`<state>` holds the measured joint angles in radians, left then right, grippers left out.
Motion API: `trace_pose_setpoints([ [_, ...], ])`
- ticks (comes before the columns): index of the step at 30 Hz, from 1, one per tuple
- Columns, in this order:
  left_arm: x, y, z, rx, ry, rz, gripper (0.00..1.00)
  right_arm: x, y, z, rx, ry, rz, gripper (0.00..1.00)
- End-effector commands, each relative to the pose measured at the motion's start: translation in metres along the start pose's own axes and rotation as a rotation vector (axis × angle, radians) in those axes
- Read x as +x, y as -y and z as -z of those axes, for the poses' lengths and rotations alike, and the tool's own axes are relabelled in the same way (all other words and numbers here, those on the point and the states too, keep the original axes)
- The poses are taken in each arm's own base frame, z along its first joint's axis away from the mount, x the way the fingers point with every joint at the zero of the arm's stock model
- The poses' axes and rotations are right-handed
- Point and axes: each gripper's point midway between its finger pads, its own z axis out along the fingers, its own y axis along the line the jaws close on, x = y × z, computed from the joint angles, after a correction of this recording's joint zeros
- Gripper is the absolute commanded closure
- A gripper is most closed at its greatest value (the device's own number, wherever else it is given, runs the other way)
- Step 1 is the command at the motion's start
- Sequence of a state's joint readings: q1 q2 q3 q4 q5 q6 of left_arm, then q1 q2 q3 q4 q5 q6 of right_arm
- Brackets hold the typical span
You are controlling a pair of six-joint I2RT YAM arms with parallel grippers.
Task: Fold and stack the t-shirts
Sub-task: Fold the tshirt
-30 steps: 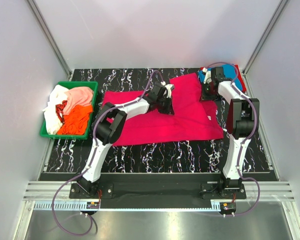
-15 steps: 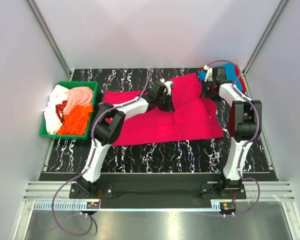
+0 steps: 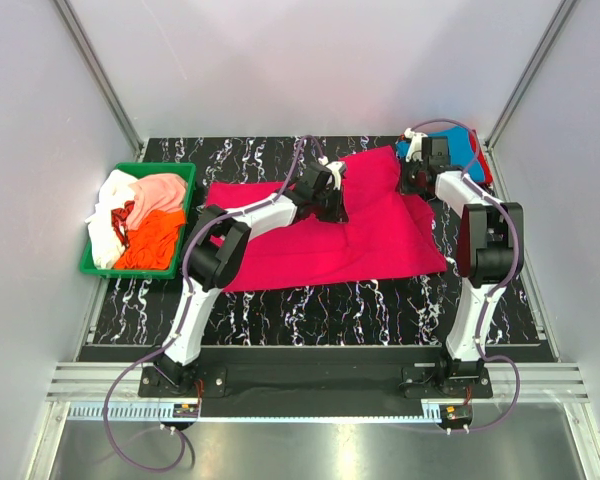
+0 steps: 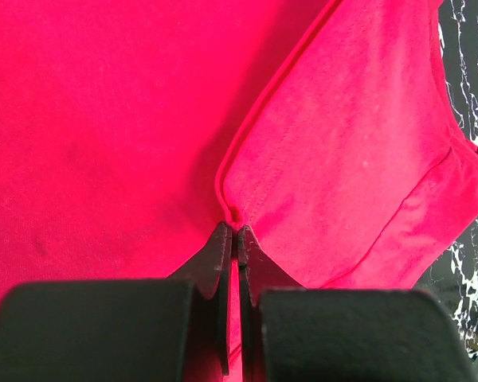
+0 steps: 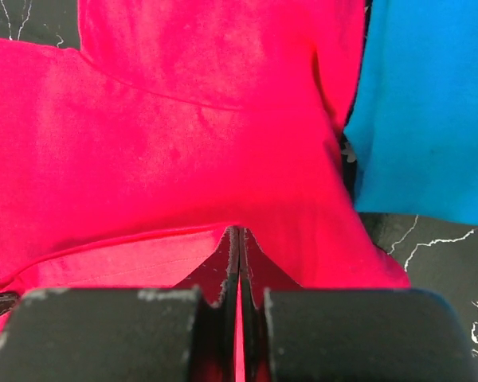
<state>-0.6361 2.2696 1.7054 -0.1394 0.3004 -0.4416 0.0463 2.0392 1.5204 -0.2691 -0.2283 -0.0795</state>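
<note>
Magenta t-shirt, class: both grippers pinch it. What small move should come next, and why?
Probably open both pinches, together, and let go of the magenta t-shirt. The left gripper and right gripper are both shut on the magenta t-shirt, which lies spread open on the table, with the blue t-shirt close beside the right pinch.

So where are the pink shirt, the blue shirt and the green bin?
pink shirt (image 3: 370,240): top view, on its flat middle.
blue shirt (image 5: 422,103): right wrist view, on its smooth face.
green bin (image 3: 165,166): top view, on its far rim.
</note>
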Motion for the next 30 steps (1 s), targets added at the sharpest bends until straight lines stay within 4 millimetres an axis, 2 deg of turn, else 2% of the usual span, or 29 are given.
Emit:
trace_pose_setpoints([
  [1, -0.014, 0.004, 0.004, -0.010, 0.051, -0.019, 1.00, -0.027, -0.002, 0.007, 0.017, 0.091, 0.042, 1.00],
  [4, -0.016, -0.002, 0.005, -0.052, 0.052, -0.005, 1.00, -0.024, 0.006, 0.007, 0.055, 0.081, 0.034, 0.97],
  [6, -0.026, -0.004, 0.009, -0.089, 0.077, -0.004, 0.98, -0.021, 0.011, 0.011, 0.097, 0.065, 0.017, 0.86],
  [7, -0.027, -0.005, 0.011, -0.100, 0.075, -0.003, 0.89, -0.024, 0.013, 0.017, 0.115, 0.068, 0.004, 0.81],
  [8, -0.035, -0.002, 0.014, -0.102, 0.089, -0.005, 0.79, -0.027, 0.017, 0.022, 0.155, 0.069, -0.032, 0.70],
  [9, -0.034, -0.002, 0.016, -0.106, 0.076, -0.005, 0.66, -0.020, 0.020, 0.029, 0.181, 0.034, -0.062, 0.65],
  [11, -0.037, 0.003, 0.024, -0.099, 0.077, -0.006, 0.66, -0.026, 0.022, 0.047, 0.244, 0.027, -0.176, 0.62],
  [12, -0.037, 0.005, 0.029, -0.099, 0.081, -0.002, 0.66, -0.010, 0.021, 0.056, 0.267, -0.036, -0.232, 0.62],
  [13, -0.038, 0.007, 0.034, -0.099, 0.084, 0.000, 0.64, -0.006, 0.019, 0.064, 0.287, -0.050, -0.289, 0.62],
  [14, -0.039, 0.012, 0.046, -0.098, 0.094, 0.003, 0.63, 0.011, 0.014, 0.070, 0.297, -0.109, -0.392, 0.65],
  [16, -0.039, 0.014, 0.060, -0.111, 0.099, 0.007, 0.60, 0.029, 0.002, 0.077, 0.281, -0.153, -0.492, 0.68],
  [17, -0.040, 0.018, 0.075, -0.113, 0.107, 0.006, 0.59, 0.055, -0.003, 0.077, 0.297, -0.208, -0.565, 0.70],
  [19, -0.033, 0.015, 0.092, -0.154, 0.088, 0.006, 0.59, 0.073, -0.002, 0.086, 0.330, -0.228, -0.608, 0.78],
  [20, -0.032, 0.017, 0.107, -0.166, 0.093, 0.003, 0.59, 0.094, -0.001, 0.089, 0.354, -0.264, -0.639, 0.80],
  [21, -0.027, 0.015, 0.114, -0.177, 0.082, 0.004, 0.59, 0.100, -0.003, 0.092, 0.356, -0.271, -0.652, 0.82],
  [22, -0.032, 0.023, 0.130, -0.162, 0.105, -0.006, 0.58, 0.110, -0.004, 0.097, 0.357, -0.283, -0.666, 0.84],
  [23, -0.018, 0.018, 0.134, -0.173, 0.083, 0.002, 0.58, 0.113, -0.006, 0.098, 0.354, -0.281, -0.681, 0.84],
  [24, -0.014, 0.018, 0.141, -0.175, 0.081, 0.004, 0.58, 0.117, -0.007, 0.099, 0.357, -0.285, -0.685, 0.85],
  [25, -0.006, 0.019, 0.151, -0.174, 0.079, 0.009, 0.57, 0.129, -0.006, 0.099, 0.372, -0.307, -0.693, 0.85],
  [27, 0.001, 0.019, 0.162, -0.172, 0.076, 0.021, 0.57, 0.143, -0.004, 0.097, 0.387, -0.340, -0.706, 0.87],
  [28, -0.002, 0.024, 0.173, -0.162, 0.096, 0.019, 0.57, 0.154, -0.003, 0.097, 0.402, -0.362, -0.716, 0.87],
  [30, 0.011, 0.017, 0.180, -0.178, 0.086, 0.032, 0.56, 0.169, 0.004, 0.100, 0.455, -0.379, -0.724, 0.90],
])
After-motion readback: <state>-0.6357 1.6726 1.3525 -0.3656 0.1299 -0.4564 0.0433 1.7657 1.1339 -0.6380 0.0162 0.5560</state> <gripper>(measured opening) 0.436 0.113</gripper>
